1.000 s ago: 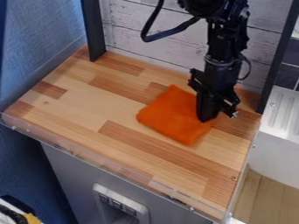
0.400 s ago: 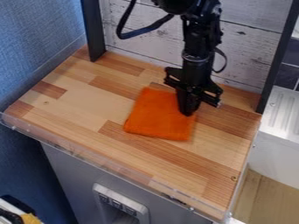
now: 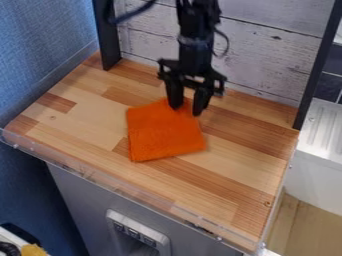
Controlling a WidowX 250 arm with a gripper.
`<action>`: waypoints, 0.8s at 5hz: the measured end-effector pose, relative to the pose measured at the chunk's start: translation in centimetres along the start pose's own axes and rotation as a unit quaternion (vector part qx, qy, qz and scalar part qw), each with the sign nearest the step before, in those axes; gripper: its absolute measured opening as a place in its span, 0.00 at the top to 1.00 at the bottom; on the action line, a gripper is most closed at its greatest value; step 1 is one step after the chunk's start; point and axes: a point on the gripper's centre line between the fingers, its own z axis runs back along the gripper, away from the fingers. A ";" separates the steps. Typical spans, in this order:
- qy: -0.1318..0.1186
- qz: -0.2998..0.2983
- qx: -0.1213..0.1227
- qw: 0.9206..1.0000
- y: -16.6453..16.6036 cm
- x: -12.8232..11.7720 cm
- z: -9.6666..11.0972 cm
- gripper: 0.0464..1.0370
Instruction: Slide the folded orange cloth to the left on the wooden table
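Note:
The black gripper (image 3: pixel 186 111) hangs down at the upper edge of an orange cloth (image 3: pixel 163 133), its two fingers apart with a bit of the cloth's top corner showing between the tips. The cloth lies mostly flat on the wooden table (image 3: pixel 240 160), roughly square, about at the table's middle. Whether the fingertips touch the cloth cannot be told.
A whitewashed plank wall (image 3: pixel 267 60) stands behind the table, with dark posts at both back corners. A clear strip (image 3: pixel 133 192) runs along the front edge. To the right is a white ridged unit (image 3: pixel 322 130), and on the left a blue wall.
The gripper has moved left and toward the back, and its fingers have spread apart. The cloth has shifted left and turned.

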 end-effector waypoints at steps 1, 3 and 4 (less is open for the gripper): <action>-0.006 0.014 -0.007 1.000 2.1 0.1 2.2 0.05; -0.021 0.016 -0.012 1.000 4.1 -0.1 5.9 0.04; -0.023 0.014 -0.010 1.000 4.8 -0.2 6.7 0.04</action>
